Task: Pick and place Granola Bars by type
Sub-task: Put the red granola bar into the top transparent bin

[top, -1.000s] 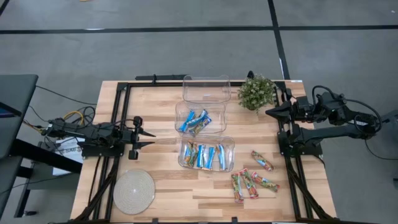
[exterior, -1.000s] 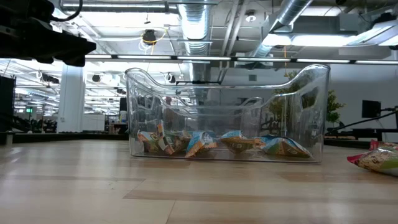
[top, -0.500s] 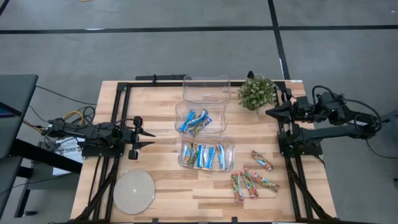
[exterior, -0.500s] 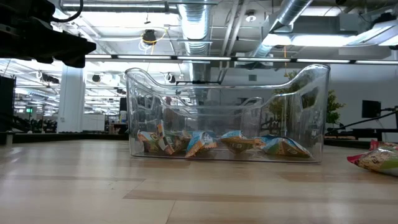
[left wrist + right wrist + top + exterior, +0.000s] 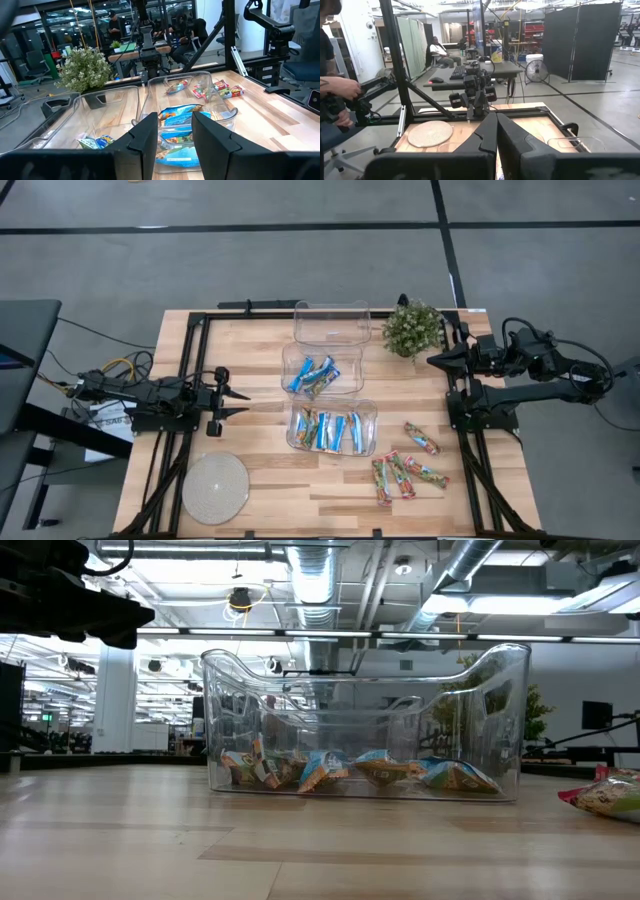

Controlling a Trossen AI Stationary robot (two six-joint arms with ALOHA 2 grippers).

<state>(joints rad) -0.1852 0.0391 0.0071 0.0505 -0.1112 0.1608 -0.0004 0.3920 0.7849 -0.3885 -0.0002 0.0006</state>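
Your left gripper [image 5: 238, 401] hovers at the table's [image 5: 260, 480] left edge with its fingers apart and nothing between them. Your right gripper [image 5: 432, 360] waits at the right edge beside the potted plant [image 5: 412, 328], fingers pressed together, empty. The Granola Bars [image 5: 410, 470] are split up: four red-green-orange ones lie loose on the wood near the front right corner, some bright blue ones sit in the middle bin [image 5: 322, 352], and more blue ones and tan-brown ones fill the front bin [image 5: 372, 415]. The rear bin [image 5: 331, 308] holds nothing. A round woven mat [image 5: 215, 488] lies near the front left corner.
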